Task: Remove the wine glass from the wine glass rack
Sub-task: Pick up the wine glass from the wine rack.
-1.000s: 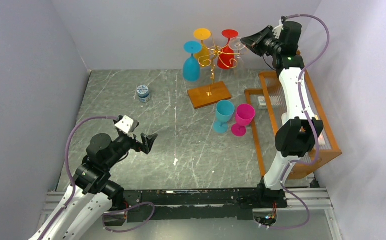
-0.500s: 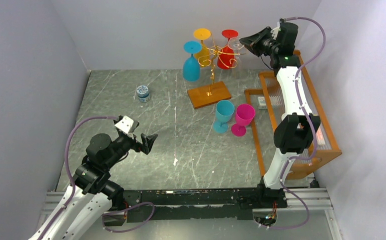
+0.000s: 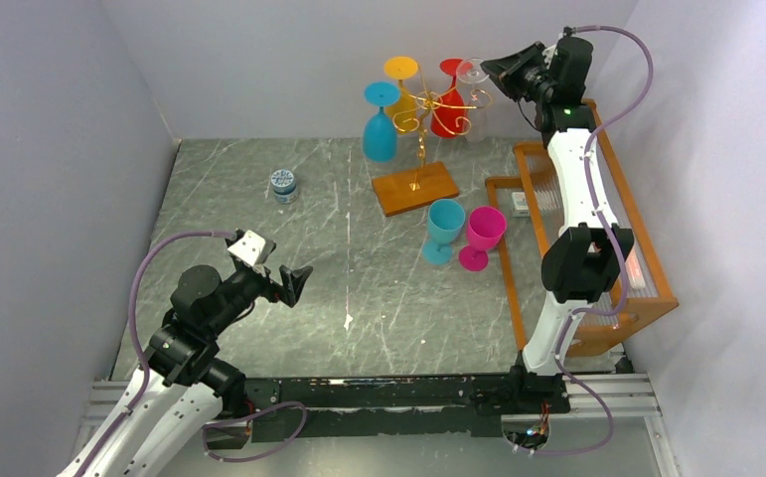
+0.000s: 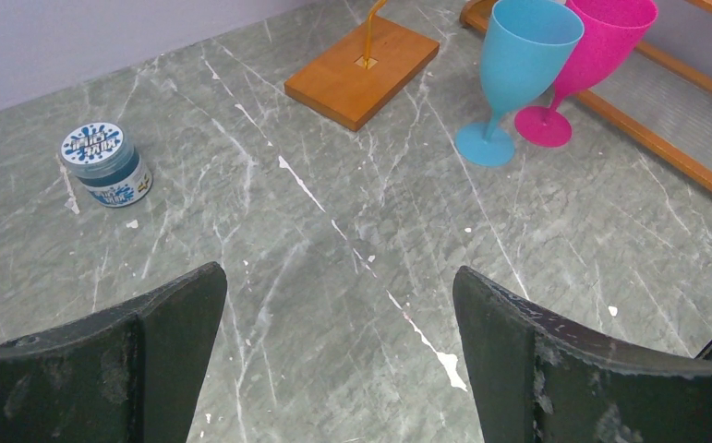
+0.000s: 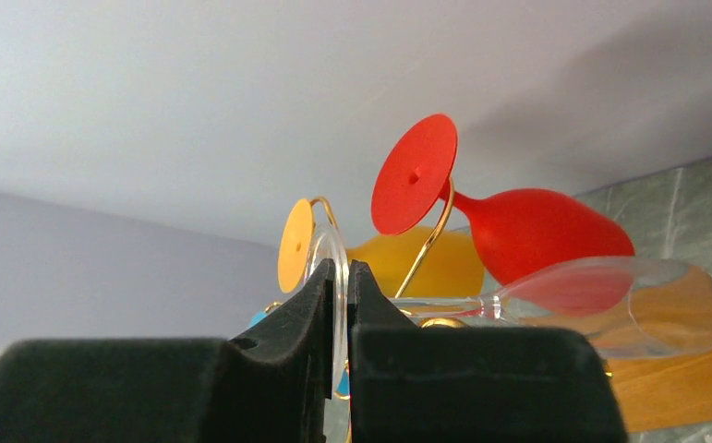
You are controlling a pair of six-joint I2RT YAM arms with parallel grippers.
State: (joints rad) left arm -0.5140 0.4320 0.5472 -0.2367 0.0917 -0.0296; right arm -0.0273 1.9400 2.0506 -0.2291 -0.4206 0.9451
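Observation:
The wine glass rack is a gold wire tree on a brown wooden base at the back of the table. A blue, a yellow and a red glass hang on it upside down. My right gripper is high at the rack's right side, shut on the foot of a clear wine glass. In the right wrist view the clear foot sits between the tips of this gripper, and its bowl lies to the right, below the red glass. My left gripper is open and empty, high over the table.
A teal glass and a pink glass stand upright in front of the rack base. A small blue jar sits at the back left. An orange wooden frame with clear rods runs along the right side.
My right gripper has moved up and slightly back with the clear glass's foot in it. The left arm has not moved.

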